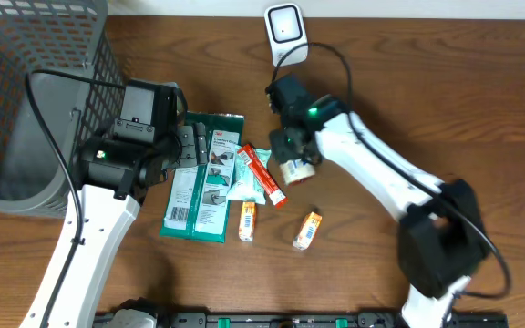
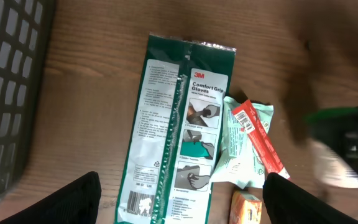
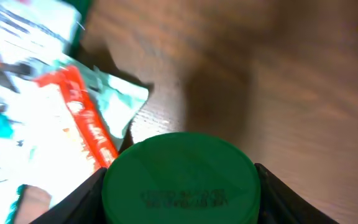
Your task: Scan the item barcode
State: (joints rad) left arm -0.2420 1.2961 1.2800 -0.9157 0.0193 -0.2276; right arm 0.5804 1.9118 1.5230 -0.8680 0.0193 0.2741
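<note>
A jar with a green lid [image 3: 180, 177] fills the bottom of the right wrist view. My right gripper [image 3: 180, 186] is shut on it, one dark finger [image 3: 86, 200] pressed to each side of the lid. From overhead the jar [image 1: 300, 169] sits under that gripper [image 1: 292, 153], right of the pile of items. The white barcode scanner [image 1: 285, 27] stands at the table's far edge. My left gripper [image 2: 184, 182] hangs open above the green-and-white gloves packet [image 2: 179, 124], touching nothing; from overhead the left gripper [image 1: 188, 146] is over the packet's top.
A grey mesh basket [image 1: 25, 91] stands at the far left. A pale green pouch [image 1: 247, 178] with a red stick pack [image 1: 267, 178] on it lies beside the gloves packet [image 1: 203, 178]. Two small orange boxes [image 1: 247, 220] [image 1: 307, 230] lie nearer the front.
</note>
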